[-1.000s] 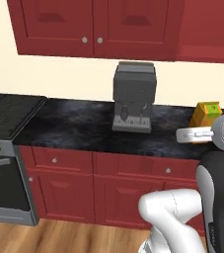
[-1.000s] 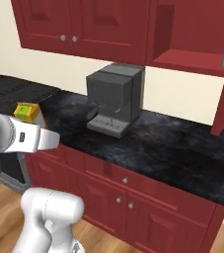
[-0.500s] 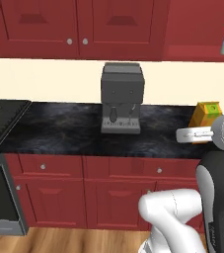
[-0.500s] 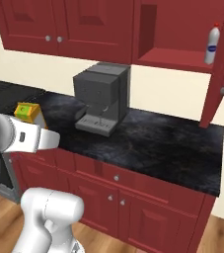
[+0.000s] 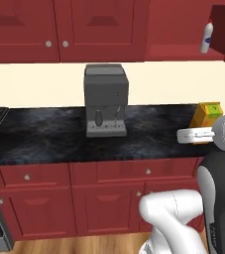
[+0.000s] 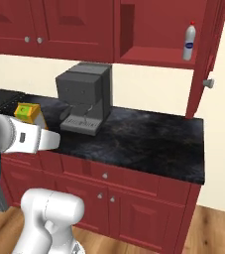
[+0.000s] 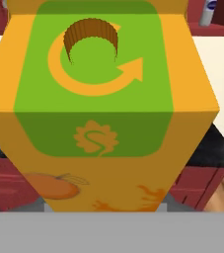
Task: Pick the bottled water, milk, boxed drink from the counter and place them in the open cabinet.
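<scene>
I hold boxed drink (image 7: pixel 108 113) clamped in gripper (image 5: pixel 203 130), carried high off counter (image 6: pixel 148 144); bottled water (image 6: pixel 189 43) already stands in open cabinet (image 6: pixel 156 54), so drink goes beside it.

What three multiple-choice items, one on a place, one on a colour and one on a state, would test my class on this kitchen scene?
1. Where does the bottled water stand?
A. beside the coffee machine
B. on the shelf of the open cabinet
C. on the floor

2. What colour is the top of the boxed drink?
A. green
B. blue
C. white

3. What is the state of the boxed drink?
A. lying flat on the counter
B. on the cabinet shelf
C. held at the gripper, close before the hand camera

Answers: 1 B, the bottle with its red cap stands in the cabinet recess in both base views. 2 A, the hand view shows a green top panel over orange-yellow sides. 3 C, the box sits at the end of the arm in the base views, with the jaws closed on it.
</scene>
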